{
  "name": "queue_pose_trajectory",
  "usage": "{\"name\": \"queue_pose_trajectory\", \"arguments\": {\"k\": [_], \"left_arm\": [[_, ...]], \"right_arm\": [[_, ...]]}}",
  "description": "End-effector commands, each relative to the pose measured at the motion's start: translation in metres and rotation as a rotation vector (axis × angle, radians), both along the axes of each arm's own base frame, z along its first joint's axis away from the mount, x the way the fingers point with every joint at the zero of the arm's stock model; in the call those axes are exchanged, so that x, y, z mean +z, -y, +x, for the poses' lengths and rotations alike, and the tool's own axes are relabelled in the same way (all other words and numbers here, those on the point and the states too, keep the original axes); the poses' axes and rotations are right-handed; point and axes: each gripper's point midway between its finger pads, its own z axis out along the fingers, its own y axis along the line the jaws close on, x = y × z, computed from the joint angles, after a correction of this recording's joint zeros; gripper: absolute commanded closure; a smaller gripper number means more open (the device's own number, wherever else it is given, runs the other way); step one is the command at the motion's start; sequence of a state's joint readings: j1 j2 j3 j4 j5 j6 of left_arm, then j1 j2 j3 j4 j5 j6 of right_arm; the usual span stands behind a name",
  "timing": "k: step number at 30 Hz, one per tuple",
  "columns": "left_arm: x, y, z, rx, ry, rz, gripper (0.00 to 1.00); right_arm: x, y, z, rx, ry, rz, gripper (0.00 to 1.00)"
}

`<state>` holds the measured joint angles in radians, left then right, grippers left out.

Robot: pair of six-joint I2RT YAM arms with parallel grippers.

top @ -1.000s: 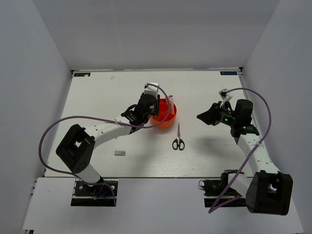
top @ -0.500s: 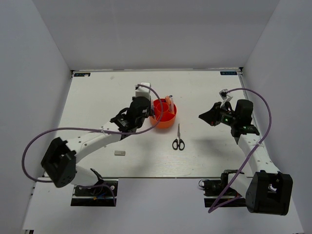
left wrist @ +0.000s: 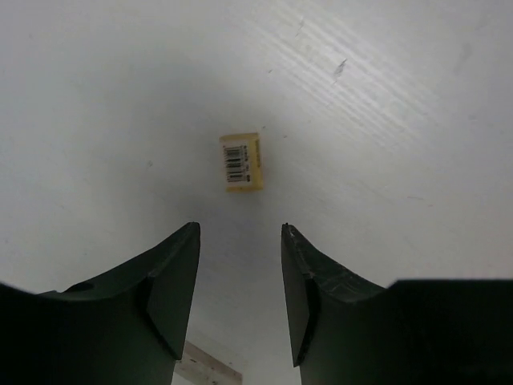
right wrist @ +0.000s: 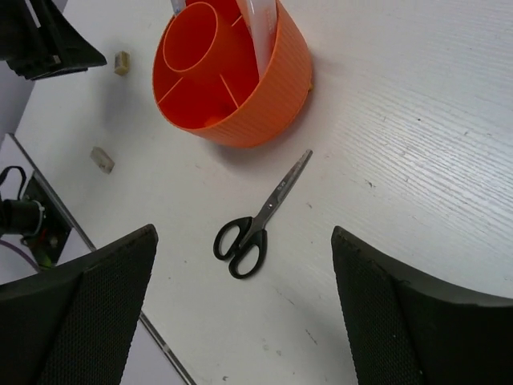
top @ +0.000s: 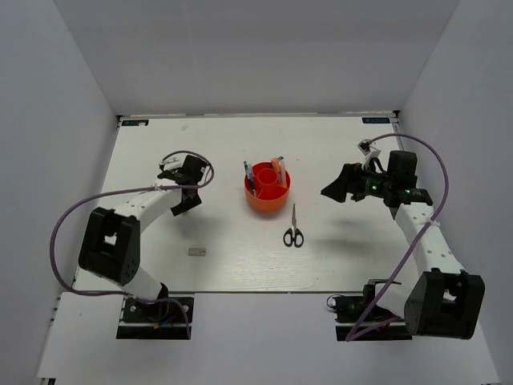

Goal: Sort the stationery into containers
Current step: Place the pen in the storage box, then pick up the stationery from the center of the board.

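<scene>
White counter (top: pixel 337 249), grey walls. Scissors (right wrist: pixel 260 216) lie flat just beside the tub (top: pixel 268 204); pens (top: pixel 249 174) stand in its compartments. My right gripper (top: pixel 335 190) hangs spread off to the right of the scissors, high over the counter. My left gripper (left wrist: pixel 240 237), spread and empty, faces a small yellow tag (left wrist: pixel 241 161).

The white surface (top: pixel 345 249) carried two small loose pieces. A small yellow block (left wrist: pixel 240 161) with a barcode label on top lay flat on it. A pale grey block (top: pixel 196 252) lay well apart from it, nearer the front edge. A blue sticker (top: pixel 136 123) sat at the far left corner and a second sticker (top: pixel 375 120) at the far right corner.
</scene>
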<state>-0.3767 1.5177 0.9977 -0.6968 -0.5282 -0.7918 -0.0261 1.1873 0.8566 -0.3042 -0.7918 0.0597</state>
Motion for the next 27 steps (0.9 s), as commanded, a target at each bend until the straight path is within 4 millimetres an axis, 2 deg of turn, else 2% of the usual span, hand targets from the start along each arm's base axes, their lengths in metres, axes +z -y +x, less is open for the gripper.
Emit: {"name": "queue_pose_trajectory", "arguments": {"k": [1, 6, 11, 14, 20, 23, 27], "left_arm": [[0.001, 0.008, -0.004, 0.031, -0.047, -0.082, 0.44], [-0.023, -0.001, 0.006, 0.088, -0.101, -0.114, 0.44], [-0.040, -0.008, 0.008, 0.101, -0.130, -0.115, 0.44], [-0.051, -0.020, 0.008, 0.136, -0.152, -0.110, 0.46], [-0.060, -0.022, 0.010, 0.124, -0.138, -0.113, 0.50], [-0.062, -0.021, 0.012, 0.113, -0.146, -0.112, 0.59], [-0.061, -0.018, 0.011, 0.098, -0.150, -0.121, 0.85]], "right_arm": [[0.007, 0.005, -0.009, 0.014, 0.100, -0.065, 0.10], [0.005, 0.006, -0.010, 0.017, 0.103, -0.064, 0.22], [0.003, 0.005, -0.012, 0.024, 0.091, -0.055, 0.24], [0.004, 0.004, -0.013, 0.030, 0.088, -0.045, 0.24], [0.005, 0.003, -0.013, 0.032, 0.088, -0.038, 0.25], [0.003, 0.002, -0.014, 0.036, 0.078, -0.030, 0.25], [0.003, 0.002, -0.013, 0.033, 0.077, -0.028, 0.28]]}}
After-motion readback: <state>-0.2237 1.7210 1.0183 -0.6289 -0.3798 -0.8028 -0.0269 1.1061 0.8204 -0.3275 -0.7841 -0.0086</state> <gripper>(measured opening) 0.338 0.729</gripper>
